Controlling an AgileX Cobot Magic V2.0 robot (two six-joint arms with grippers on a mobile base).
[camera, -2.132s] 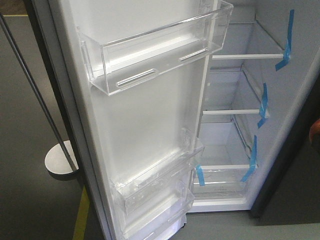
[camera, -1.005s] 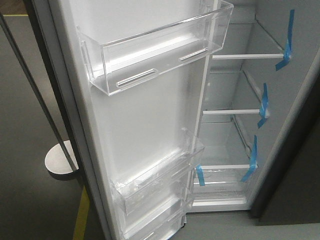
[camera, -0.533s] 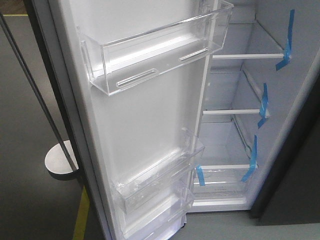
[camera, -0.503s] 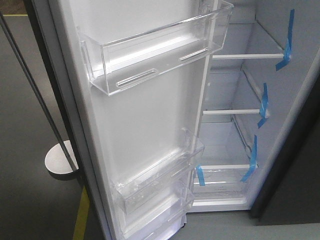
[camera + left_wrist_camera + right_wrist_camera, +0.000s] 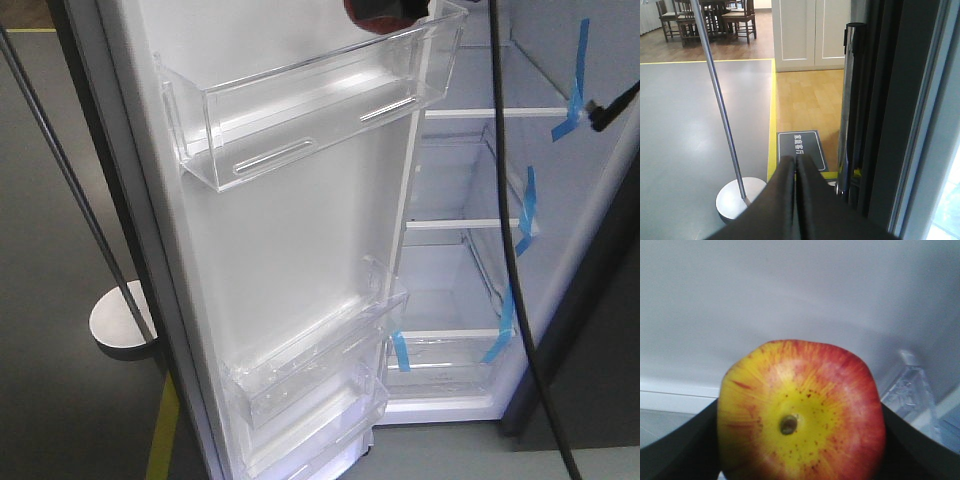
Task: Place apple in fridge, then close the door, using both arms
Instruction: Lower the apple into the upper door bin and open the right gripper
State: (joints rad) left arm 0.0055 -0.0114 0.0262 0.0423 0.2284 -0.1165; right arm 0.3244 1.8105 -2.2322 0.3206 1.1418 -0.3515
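The fridge (image 5: 470,260) stands open, with white walls, clear shelves and blue tape strips. Its door (image 5: 290,250) is swung wide, white inner face toward me, with clear bins. The red and yellow apple (image 5: 800,415) fills the right wrist view, clamped between my right gripper's black fingers (image 5: 670,450). In the front view the apple (image 5: 385,10) shows at the top edge, above the door's upper bin (image 5: 310,105). My left gripper (image 5: 796,162) is shut and empty, beside the door's dark outer edge (image 5: 880,115).
A thin black cable (image 5: 510,250) hangs down in front of the fridge opening. A metal pole with a round base (image 5: 122,325) stands on the grey floor left of the door. A yellow floor line (image 5: 771,125) and a dark floor sign (image 5: 800,147) lie ahead of the left gripper.
The apple has come into the front view at the top edge, above the door's upper bin. A black cable and a dark arm part now show in front of the fridge.
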